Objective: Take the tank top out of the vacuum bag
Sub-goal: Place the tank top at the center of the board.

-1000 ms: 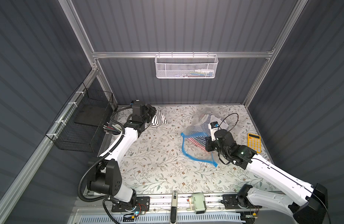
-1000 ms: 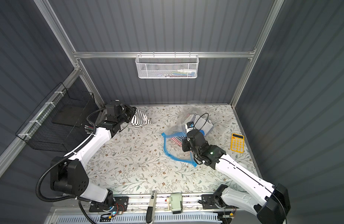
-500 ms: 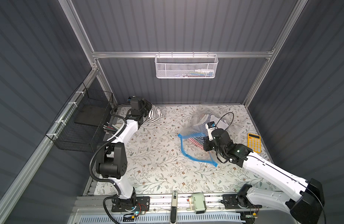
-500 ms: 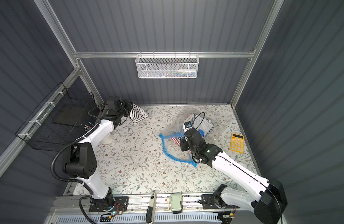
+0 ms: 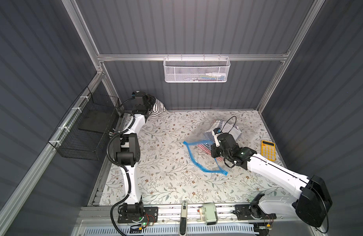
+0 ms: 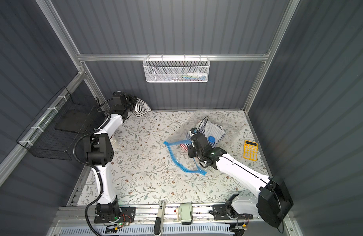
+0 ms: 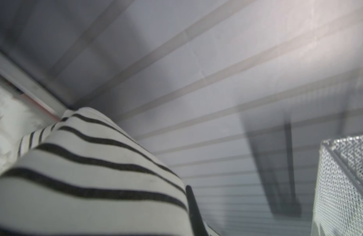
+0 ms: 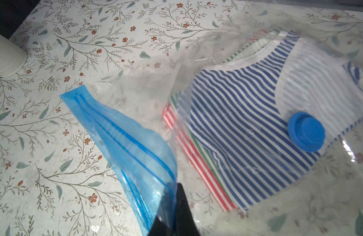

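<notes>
Floral tabletop point(image 5: 166, 175): left gripper point(image 5: 151, 102) clamps the black-and-white striped fabric tank top point(image 5: 158, 107) at the far corner; right gripper point(image 8: 174, 216) grips the blue edge of the clear crinkly plastic vacuum bag point(image 8: 135, 143). Thin pinch may slip, dropping cloth.

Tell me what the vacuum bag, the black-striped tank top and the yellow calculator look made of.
Vacuum bag: thin clear plastic film, glossy; it crinkles, glints and shows the striped clothes through it, with a blue zip strip.
Black-striped tank top: soft matte knit fabric, probably cotton-like; it drapes in rounded folds.
Yellow calculator: likely hard moulded plastic; too small to judge finish.
</notes>
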You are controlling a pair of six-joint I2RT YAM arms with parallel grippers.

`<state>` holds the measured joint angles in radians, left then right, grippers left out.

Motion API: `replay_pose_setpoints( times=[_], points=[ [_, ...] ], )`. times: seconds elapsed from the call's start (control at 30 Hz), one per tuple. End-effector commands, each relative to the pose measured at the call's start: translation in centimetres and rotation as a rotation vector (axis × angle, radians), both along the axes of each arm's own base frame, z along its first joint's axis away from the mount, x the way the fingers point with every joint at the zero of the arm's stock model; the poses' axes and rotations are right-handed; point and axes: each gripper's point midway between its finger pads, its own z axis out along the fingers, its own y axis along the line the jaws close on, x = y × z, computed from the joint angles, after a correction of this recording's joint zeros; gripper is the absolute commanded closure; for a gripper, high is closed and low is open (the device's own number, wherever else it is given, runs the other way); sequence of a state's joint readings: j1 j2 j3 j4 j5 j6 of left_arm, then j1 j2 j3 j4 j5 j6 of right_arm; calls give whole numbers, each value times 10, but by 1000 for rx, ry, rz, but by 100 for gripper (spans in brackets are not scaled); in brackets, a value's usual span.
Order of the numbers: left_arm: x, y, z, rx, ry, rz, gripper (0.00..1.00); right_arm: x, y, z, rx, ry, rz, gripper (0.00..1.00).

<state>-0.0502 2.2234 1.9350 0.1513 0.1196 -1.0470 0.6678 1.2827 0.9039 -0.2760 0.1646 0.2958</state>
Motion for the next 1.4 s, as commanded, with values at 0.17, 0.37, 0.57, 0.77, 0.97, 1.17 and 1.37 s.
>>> replay_pose_setpoints(
  times=[0.17,0.37,0.57,0.77,0.97,1.17,1.37],
  points=[
    [-11,4,-47,-34,72,6,100,9,11,13,44,-30,27,100],
    [-59,14,-95,-65,223,68,100,6,12,10,62,-17,33,100],
    [-103,22,-140,-135,385,155,100,5,12,10,72,-15,29,100],
    [-123,27,-159,-184,476,220,100,4,13,9,84,-3,29,100],
    [-148,34,-170,-172,587,338,100,4,14,10,96,-3,29,100],
    [-165,30,-188,-160,731,399,100,4,15,11,102,-4,33,100],
    [-166,19,-192,-123,790,400,100,2,12,12,96,-12,31,100]
  ],
)
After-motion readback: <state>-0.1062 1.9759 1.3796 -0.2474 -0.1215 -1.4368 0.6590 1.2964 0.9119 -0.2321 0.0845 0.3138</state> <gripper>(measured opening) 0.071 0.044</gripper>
